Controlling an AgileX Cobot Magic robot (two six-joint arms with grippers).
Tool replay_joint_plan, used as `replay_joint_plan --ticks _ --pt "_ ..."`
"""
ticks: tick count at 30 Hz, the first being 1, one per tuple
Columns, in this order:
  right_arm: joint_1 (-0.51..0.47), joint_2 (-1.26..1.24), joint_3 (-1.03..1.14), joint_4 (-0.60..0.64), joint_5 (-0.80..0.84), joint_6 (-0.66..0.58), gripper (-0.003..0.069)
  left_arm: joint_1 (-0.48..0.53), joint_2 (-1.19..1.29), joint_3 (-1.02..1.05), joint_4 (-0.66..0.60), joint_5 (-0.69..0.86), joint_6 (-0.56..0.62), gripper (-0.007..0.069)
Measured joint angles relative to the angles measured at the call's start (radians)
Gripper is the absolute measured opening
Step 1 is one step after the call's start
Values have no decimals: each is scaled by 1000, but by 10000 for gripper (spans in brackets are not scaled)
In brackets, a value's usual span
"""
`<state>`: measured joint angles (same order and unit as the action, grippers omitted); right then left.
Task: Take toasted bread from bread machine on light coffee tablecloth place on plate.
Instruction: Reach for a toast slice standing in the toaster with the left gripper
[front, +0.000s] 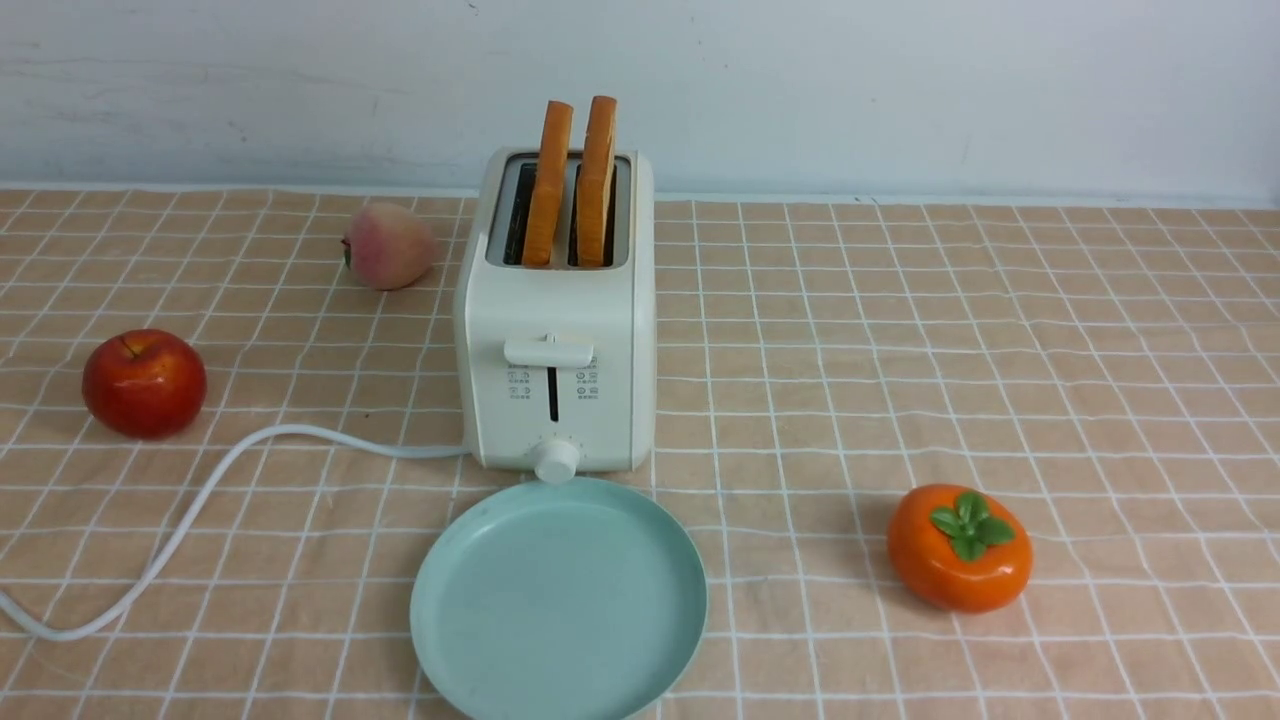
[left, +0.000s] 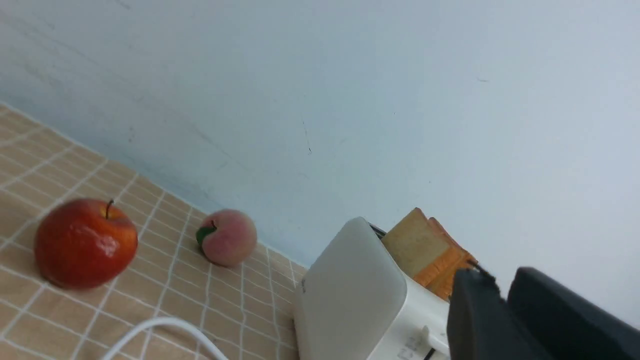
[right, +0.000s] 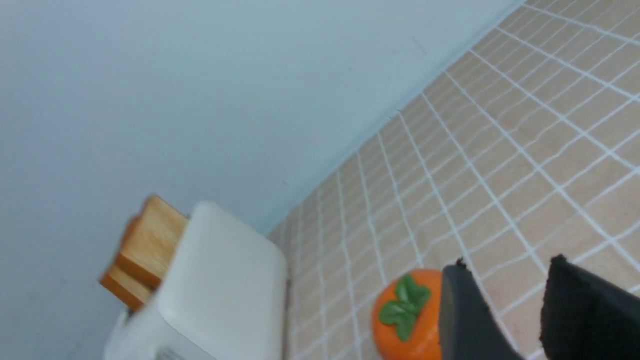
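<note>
Plainly, a tablecloth (front: 1000, 330) carries the toaster (front: 555, 380), both slices (front: 548, 180) upright in its slots.
The plate (front: 560, 600) lies at the toaster's 6 o'clock, rim just beside the knob (front: 556, 460); an apple (front: 144, 383) sits at 9 o'clock, a peach (front: 390, 245) at 10, a persimmon (front: 958, 548) at 4. The left fingers (left: 475, 320) show only a narrow gap, the right fingers (right: 585, 310) a wider one, and neither pair holds anything.

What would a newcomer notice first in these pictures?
Two slices of toasted bread stand high out of the cream-white toaster at the centre of the checked tablecloth. An empty teal plate lies just in front of it; a red apple lies to the left, an orange persimmon to the right.
</note>
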<state>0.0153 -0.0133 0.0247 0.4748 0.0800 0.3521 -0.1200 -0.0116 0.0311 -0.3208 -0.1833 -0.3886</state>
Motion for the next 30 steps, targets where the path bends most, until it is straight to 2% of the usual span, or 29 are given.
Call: replay_joint_plan --ticks 2,3,7,11,14,15,17,20,21,22,26,30 --pt "0 0 0 44 -43 9 240 0 0 0 0 5 -16 -5" --pt "0 0 0 54 -57 9 240 0 0 0 0 2 -21 -14" --pt "0 0 0 121 -132 40 235 0 0 -6 -5 -42 -97 -14" --pt "0 0 -69 133 -110 59 230 0 4 -124 0 81 -119 -14" --pt "0 36 -282 41 47 44 188 0 125 -322 38 330 -57 -14" --pt "0 42 -296 33 60 42 185 0 152 -333 40 346 -53 -14" --pt "0 139 -461 -53 267 -14 125 0 371 -477 68 565 -26 -14" --pt "0 271 -606 -116 460 -99 52 0 558 -597 79 739 -14 -14" --pt "0 365 -677 -142 605 -168 7 0 717 -684 78 849 1 -14" --pt "0 423 -708 -152 673 -210 -10 0 799 -738 76 909 18 -14" --pt "0 605 -746 -140 843 -313 -19 0 1054 -920 26 1070 109 -14" --pt "0 735 -748 -34 932 -455 -18 -9 1303 -1168 -32 1191 219 -14"
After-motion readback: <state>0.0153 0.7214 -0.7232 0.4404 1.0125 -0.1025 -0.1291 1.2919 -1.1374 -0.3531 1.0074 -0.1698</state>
